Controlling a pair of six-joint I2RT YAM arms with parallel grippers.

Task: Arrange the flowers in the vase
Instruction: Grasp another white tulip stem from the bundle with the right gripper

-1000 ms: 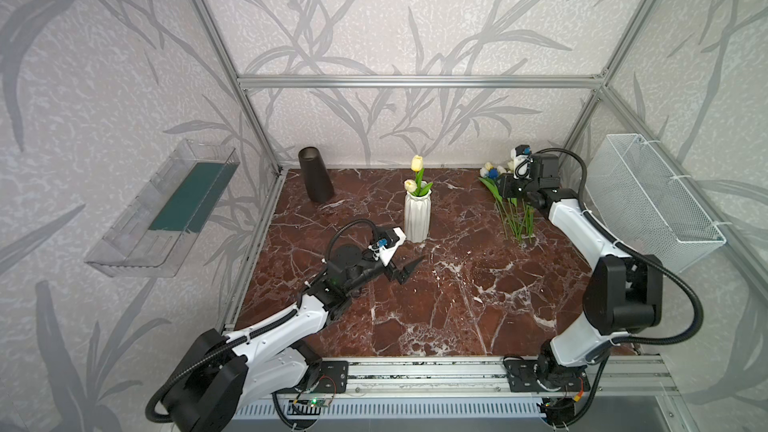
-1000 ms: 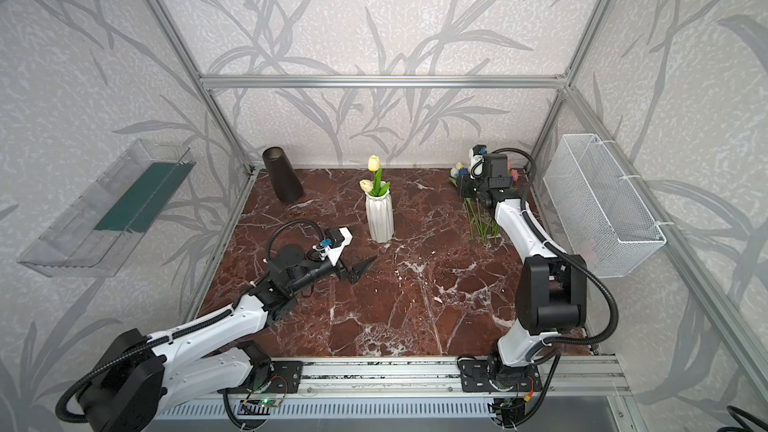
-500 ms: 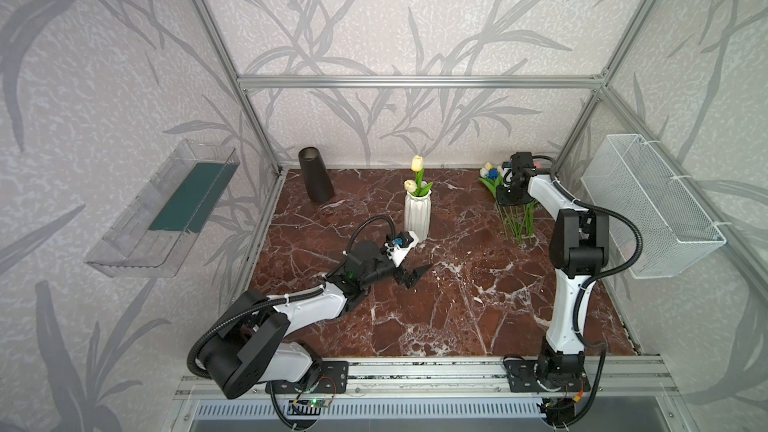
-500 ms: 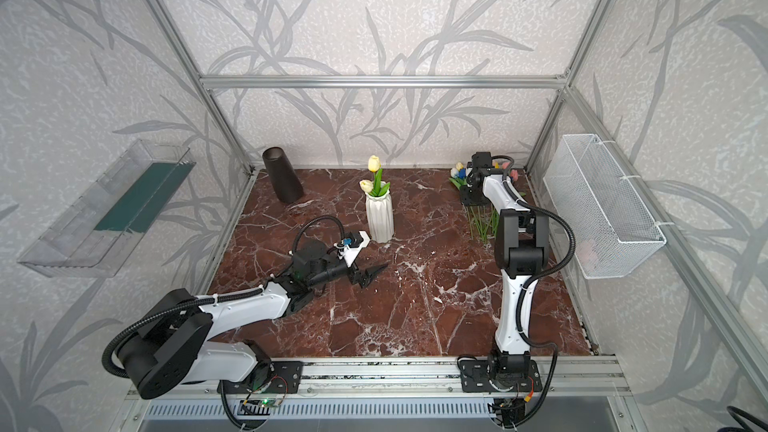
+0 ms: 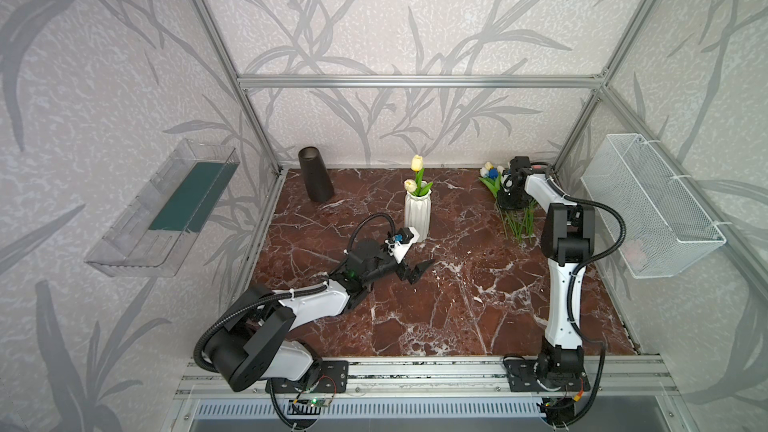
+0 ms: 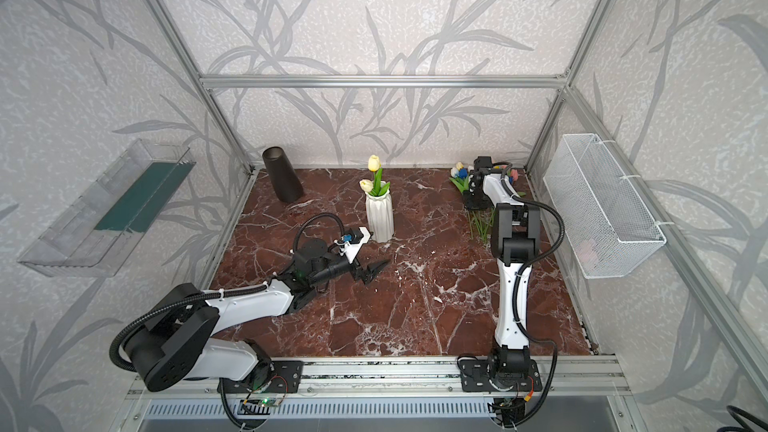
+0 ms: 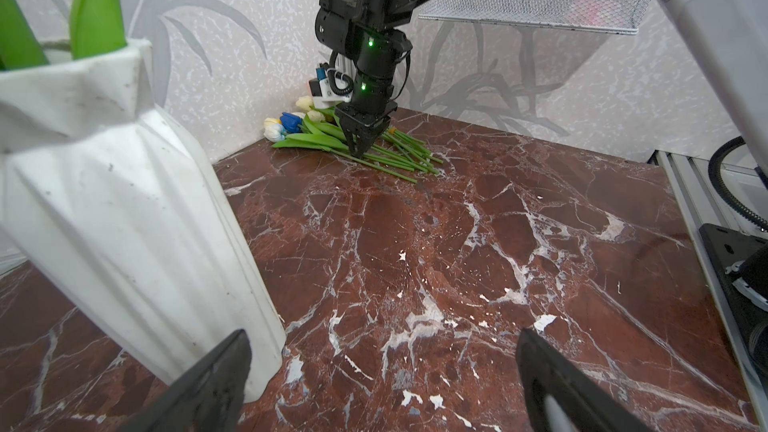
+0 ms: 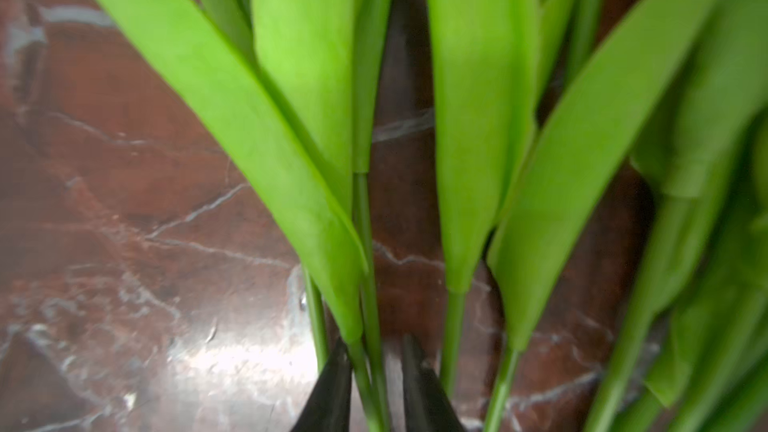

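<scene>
A white ribbed vase (image 5: 417,214) (image 6: 379,218) (image 7: 104,201) stands mid-table with a yellow and a cream tulip (image 5: 417,162) in it. The other flowers (image 5: 515,222) (image 6: 480,226) (image 7: 332,139) lie in a pile at the back right corner, heads toward the wall. My right gripper (image 5: 513,201) (image 6: 478,203) (image 7: 359,151) points down into their stems. In the right wrist view its jaws (image 8: 374,367) stand narrow around two green stems, with a thin gap on one side. My left gripper (image 5: 419,271) (image 6: 376,271) (image 7: 382,351) hangs wide open and empty just in front of the vase.
A dark cone-shaped vase (image 5: 316,180) stands at the back left. A white wire basket (image 5: 648,209) hangs on the right wall, and a clear tray (image 5: 166,209) on the left wall. The metal rail (image 5: 415,367) with both arm bases runs along the front edge.
The right gripper's jaws have narrowed around the stems, and its arm has swung upright over the pile. The left gripper has slid a little to the right, staying open.
</scene>
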